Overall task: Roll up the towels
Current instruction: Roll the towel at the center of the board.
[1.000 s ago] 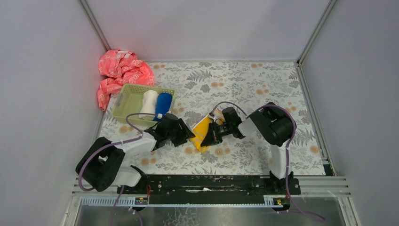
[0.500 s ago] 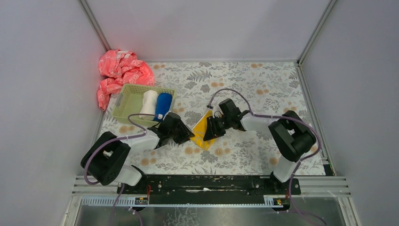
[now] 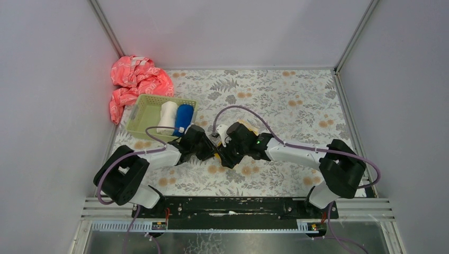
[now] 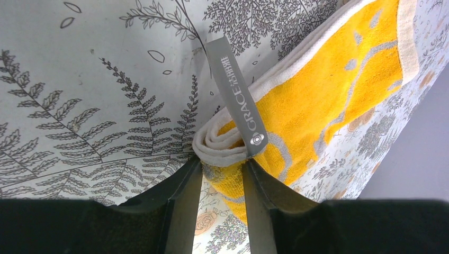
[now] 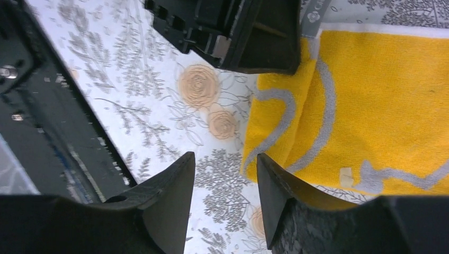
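The yellow-orange towel (image 4: 328,95) lies on the flowered mat with a grey pattern and a grey label. Its near end is folded into a small roll. My left gripper (image 4: 221,163) is shut on that rolled end, one finger on each side. My right gripper (image 5: 225,159) is open above the mat at the towel's (image 5: 381,100) corner, with nothing between its fingers. In the top view both grippers, left (image 3: 209,150) and right (image 3: 226,156), meet over the towel and hide most of it. The cream-white towel (image 3: 168,116) and the royal blue towel (image 3: 183,118) sit rolled in the basket.
The pale green basket (image 3: 138,114) stands at the mat's left side. A pink-red patterned cloth (image 3: 135,84) is heaped in the far left corner. The black base rail (image 3: 238,206) runs along the near edge, close to my right gripper.
My right arm has lifted; its gripper opened above the towel's near corner beside the left gripper. The left gripper has narrowed onto the rolled end.
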